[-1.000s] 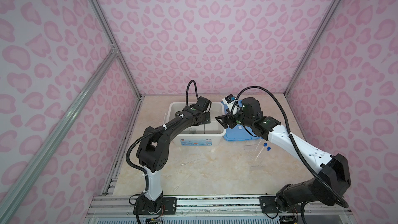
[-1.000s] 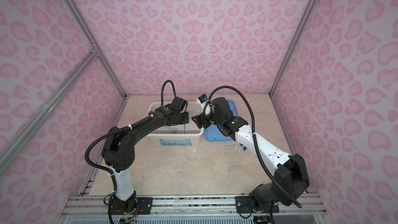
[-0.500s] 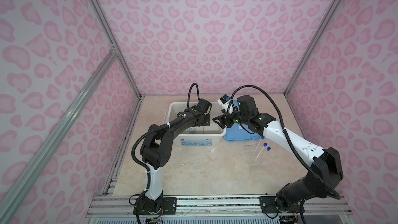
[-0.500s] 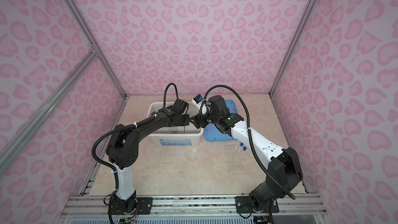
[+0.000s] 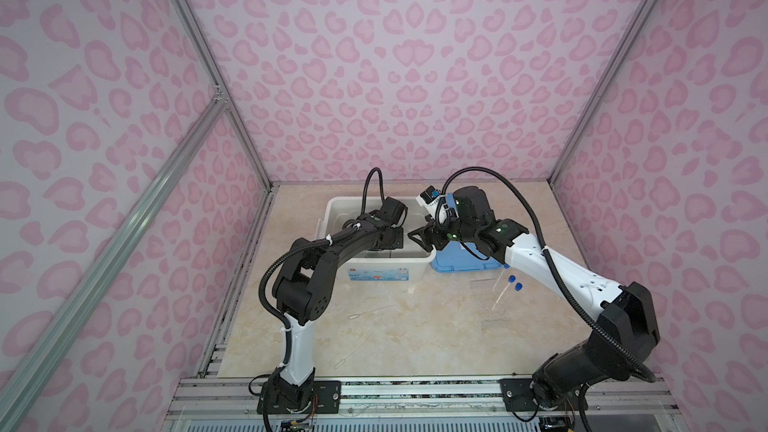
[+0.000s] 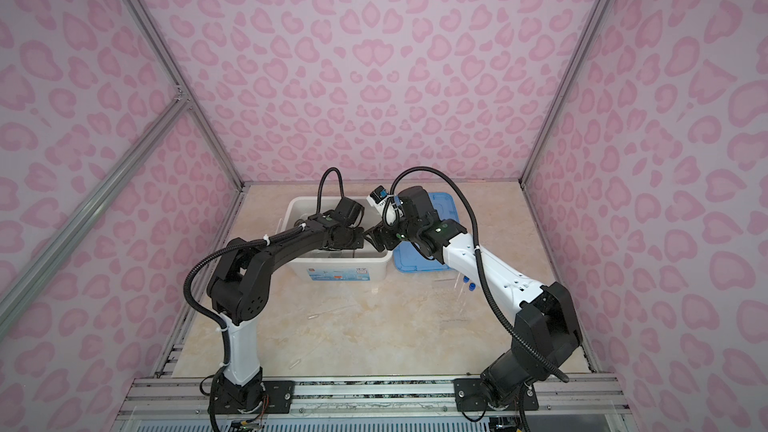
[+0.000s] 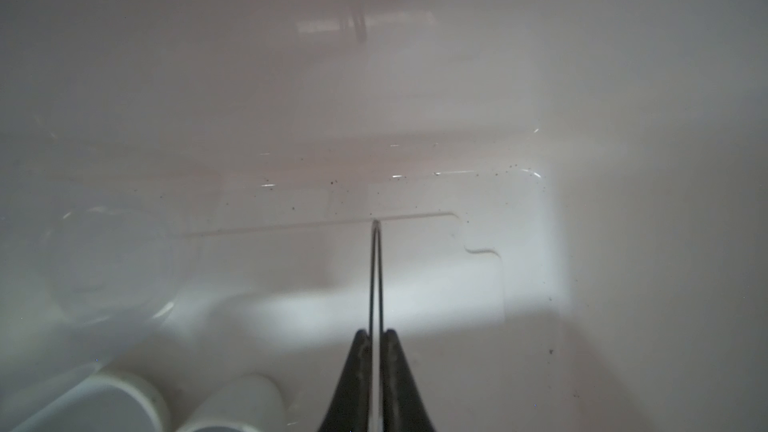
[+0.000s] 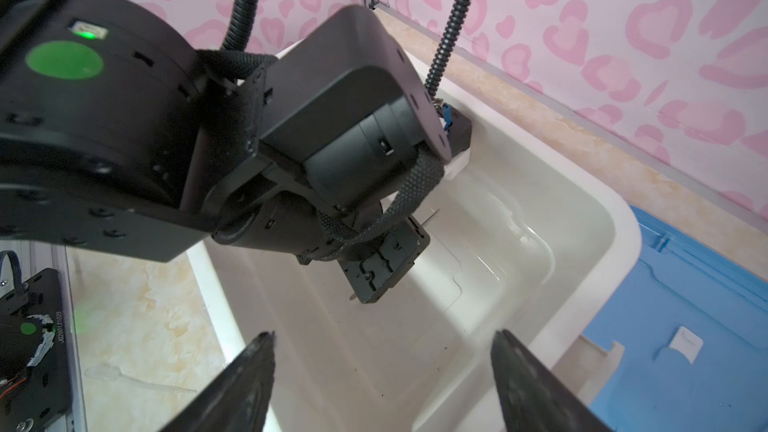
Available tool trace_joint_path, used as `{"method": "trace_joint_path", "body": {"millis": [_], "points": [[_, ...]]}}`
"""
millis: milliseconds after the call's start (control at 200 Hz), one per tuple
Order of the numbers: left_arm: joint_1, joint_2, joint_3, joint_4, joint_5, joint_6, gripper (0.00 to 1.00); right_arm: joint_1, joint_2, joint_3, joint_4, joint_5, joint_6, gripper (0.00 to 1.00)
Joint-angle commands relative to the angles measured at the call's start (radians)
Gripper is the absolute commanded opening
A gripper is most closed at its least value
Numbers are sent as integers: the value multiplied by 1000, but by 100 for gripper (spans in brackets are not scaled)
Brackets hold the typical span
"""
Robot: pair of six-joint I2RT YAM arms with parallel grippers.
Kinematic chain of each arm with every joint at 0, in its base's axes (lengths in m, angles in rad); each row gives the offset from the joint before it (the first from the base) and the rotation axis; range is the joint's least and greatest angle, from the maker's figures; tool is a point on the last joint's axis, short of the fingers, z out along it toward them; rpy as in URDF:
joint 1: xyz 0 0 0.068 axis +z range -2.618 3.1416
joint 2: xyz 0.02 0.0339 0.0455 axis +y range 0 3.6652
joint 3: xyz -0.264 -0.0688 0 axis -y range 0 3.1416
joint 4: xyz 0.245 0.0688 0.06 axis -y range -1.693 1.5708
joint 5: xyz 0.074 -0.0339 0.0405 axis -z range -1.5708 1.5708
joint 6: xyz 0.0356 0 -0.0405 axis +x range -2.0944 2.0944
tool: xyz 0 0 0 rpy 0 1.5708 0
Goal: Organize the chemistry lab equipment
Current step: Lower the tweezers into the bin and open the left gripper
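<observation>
The left gripper (image 7: 376, 338) is reaching inside the white bin (image 5: 333, 209) at the centre of both top views, its jaws pinching together on the thin metal tweezers (image 7: 376, 268), whose tip is pointing at the bin floor; this is looking like the placing step for the tweezers; the right gripper (image 8: 384, 336) is hovering over the bin's rim, jaws spread wide with nothing between them; a blurred clear vessel, probably the beaker (image 7: 112, 268), is sitting at the left of the left wrist view; two blue-capped tubes (image 5: 512, 279) and a clear dropper (image 5: 372, 312) are lying on the tabletop (image 5: 415, 347), lower right of and below the bin; next, the left jaws are likely needing to part and lift clear, while the right arm is free for the tubes.
</observation>
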Motion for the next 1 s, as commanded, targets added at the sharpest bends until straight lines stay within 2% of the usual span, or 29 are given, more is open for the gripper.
{"method": "trace_joint_path", "body": {"millis": [0,215,280,370,385,540,715,890,995], "points": [[0,18,-4,12,-16,2,14,2,5,2,12,20,0,83],[0,22,-15,22,-16,1,18,2,8,4,9,25,4,82],[0,18,-14,16,-22,-2,24,2,9,4,8,26,4,82],[0,-3,-14,18,-22,-2,35,3,11,5,8,28,8,83],[0,-7,-14,18,-23,-2,40,3,10,6,8,28,8,83],[0,-52,-7,3,-27,9,57,5,6,6,9,32,10,83],[0,-123,-14,-12,-39,8,60,1,-10,44,-34,56,-20,83],[0,-235,-30,-28,-48,9,77,0,-64,45,-30,80,-23,83],[0,-315,-52,-37,-36,11,78,0,-104,29,-26,91,-23,84]]}}
